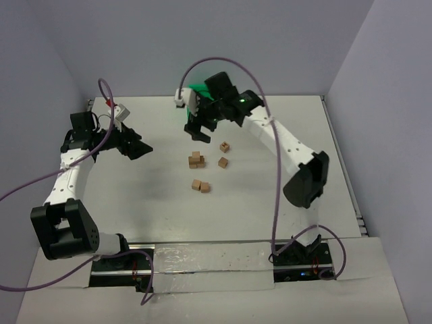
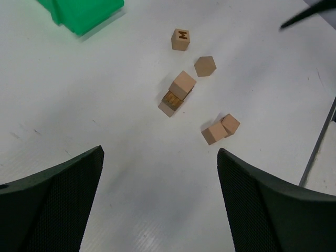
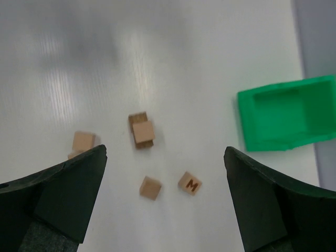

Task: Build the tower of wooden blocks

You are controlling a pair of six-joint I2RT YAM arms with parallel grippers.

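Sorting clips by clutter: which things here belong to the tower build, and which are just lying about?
Belongs to the job:
- small stack of blocks
- M block
- plain block
- pair of blocks

Lying about:
- green bin

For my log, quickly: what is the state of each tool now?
Left tool: open, holding nothing.
Right tool: open, holding nothing.

Small stack of wood blocks (image 2: 177,94) at centre, M-marked block (image 2: 180,39) at 12 o'clock, plain block (image 2: 205,66) at 1, touching pair (image 2: 221,129) at 4, green bin (image 2: 79,13) at 10, left gripper (image 2: 160,205) spread wide at 6
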